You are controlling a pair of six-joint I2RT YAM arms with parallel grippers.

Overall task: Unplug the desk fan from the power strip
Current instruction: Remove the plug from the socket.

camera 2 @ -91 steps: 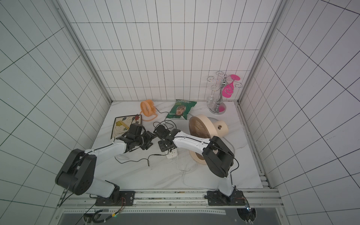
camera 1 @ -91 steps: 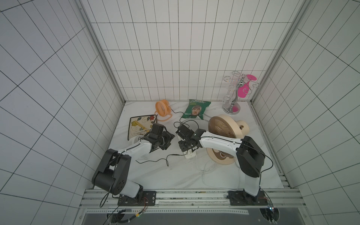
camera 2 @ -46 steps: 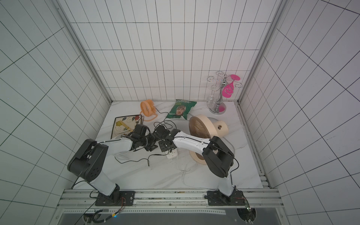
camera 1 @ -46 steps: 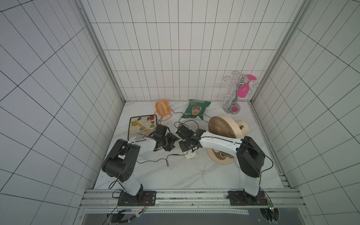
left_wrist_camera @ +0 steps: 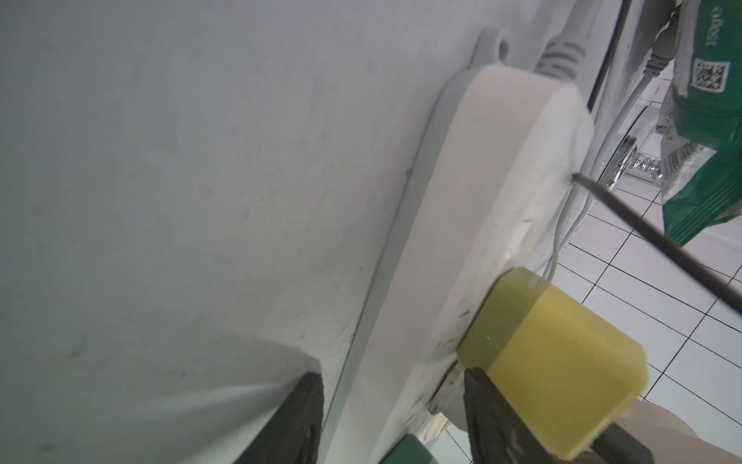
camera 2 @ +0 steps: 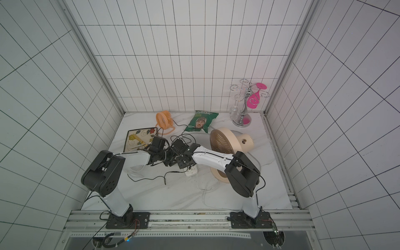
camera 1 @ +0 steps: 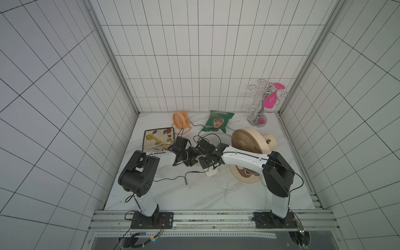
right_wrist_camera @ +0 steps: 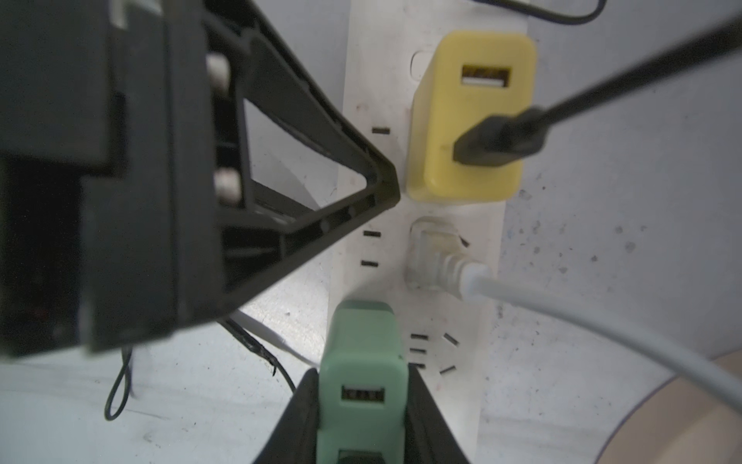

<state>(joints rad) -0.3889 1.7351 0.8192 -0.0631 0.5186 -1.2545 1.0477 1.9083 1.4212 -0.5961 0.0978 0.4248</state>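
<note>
White marble tabletop (camera 1: 173,194): left pincer (left_wrist_camera: 389,405) is still open around the power strip (left_wrist_camera: 482,180), to brace it; right pincer (right_wrist_camera: 361,395) clamps the green plug (right_wrist_camera: 361,341) on it, ready to pull.

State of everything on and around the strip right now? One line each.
power strip: flat on table, some sockets free
yellow adapter: plugged in, black USB cable attached
green adapter: plugged in, port empty
white plug: plugged in
left claw: open around power strip's edge
right claw: closed on green adapter
</note>
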